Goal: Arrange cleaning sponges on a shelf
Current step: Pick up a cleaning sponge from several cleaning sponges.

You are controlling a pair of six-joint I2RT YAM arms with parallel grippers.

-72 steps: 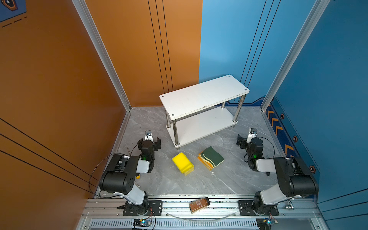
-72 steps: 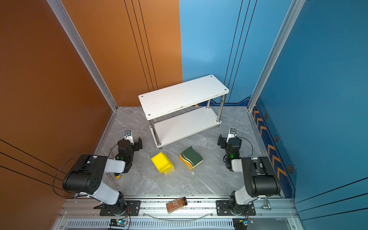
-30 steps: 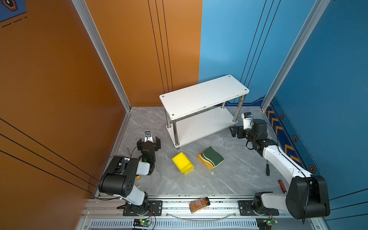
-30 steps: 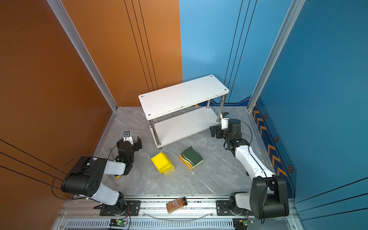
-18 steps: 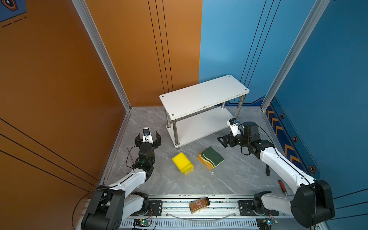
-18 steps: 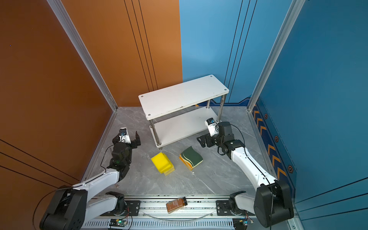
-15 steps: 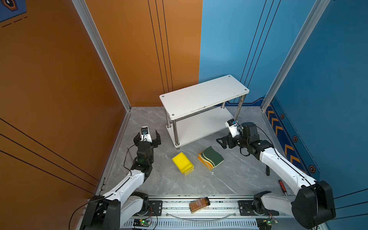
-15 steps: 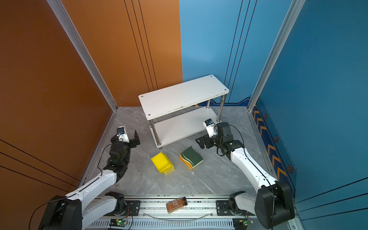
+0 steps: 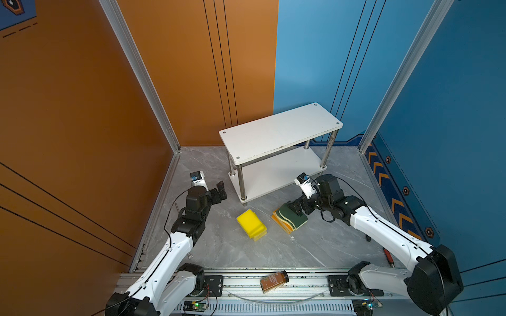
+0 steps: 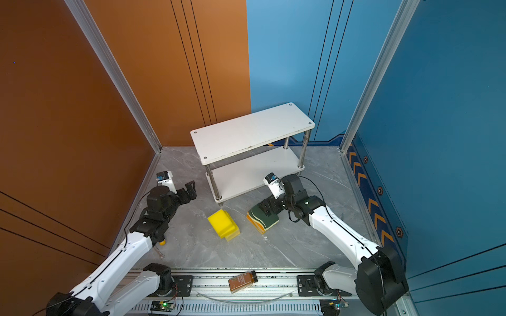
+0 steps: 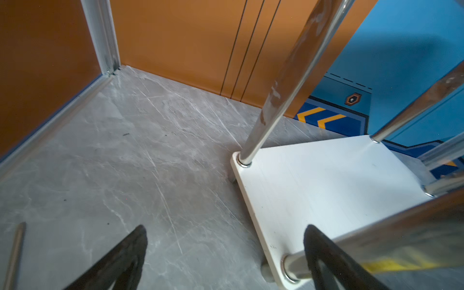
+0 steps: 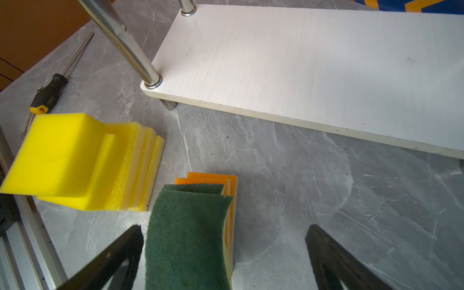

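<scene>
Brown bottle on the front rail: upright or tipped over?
Tipped. The brown bottle lies on its side on the front rail, its black cap pointing sideways rather than up, in both top views.

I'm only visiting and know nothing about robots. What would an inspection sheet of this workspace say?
Surface: grey marbled floor, no spills seen.
Job's things: yellow sponge stack and green-topped stack over orange sponges, all on the floor; shelf boards bare.
Clutter: brown bottle lying on the front rail; screwdriver by the left arm; red-handled tool by the right arm.
Claws: left claw open, empty, near a shelf leg; right claw open over the green-topped stack.
Cables: black cable looping at each wrist.
Surroundings: orange wall, blue wall, aluminium posts.
</scene>
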